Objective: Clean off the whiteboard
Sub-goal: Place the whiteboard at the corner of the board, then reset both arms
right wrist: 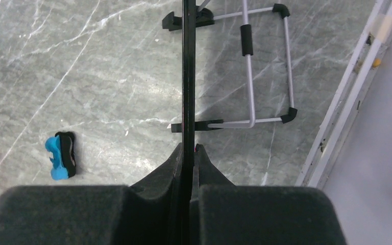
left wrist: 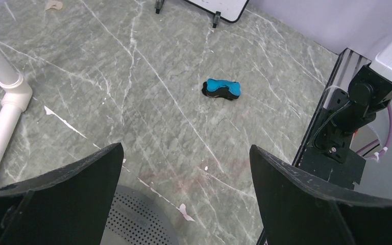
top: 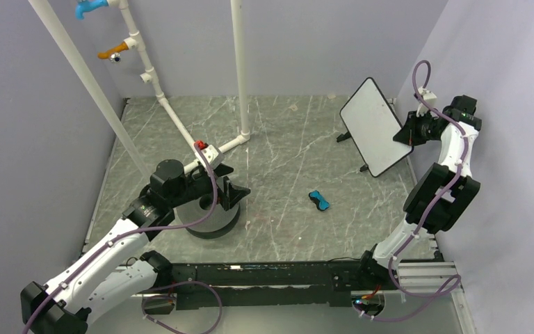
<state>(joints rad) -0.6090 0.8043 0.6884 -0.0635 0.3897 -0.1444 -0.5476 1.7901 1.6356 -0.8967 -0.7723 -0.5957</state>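
Whiteboard (top: 373, 125), plain white face, in right jaws

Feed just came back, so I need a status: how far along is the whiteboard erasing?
Done, it seems: the whiteboard shows blank white in the top view, with no writing visible. In hand: the right gripper is shut on the board's edge. The eraser lies on the table, held by neither arm, and the left gripper is open. Left: probably only releasing the board.

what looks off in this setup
The eraser lies loose mid-table, in neither gripper, while the right gripper pinches the edge of the whiteboard. A faint reddish smear marks the table in the left wrist view.
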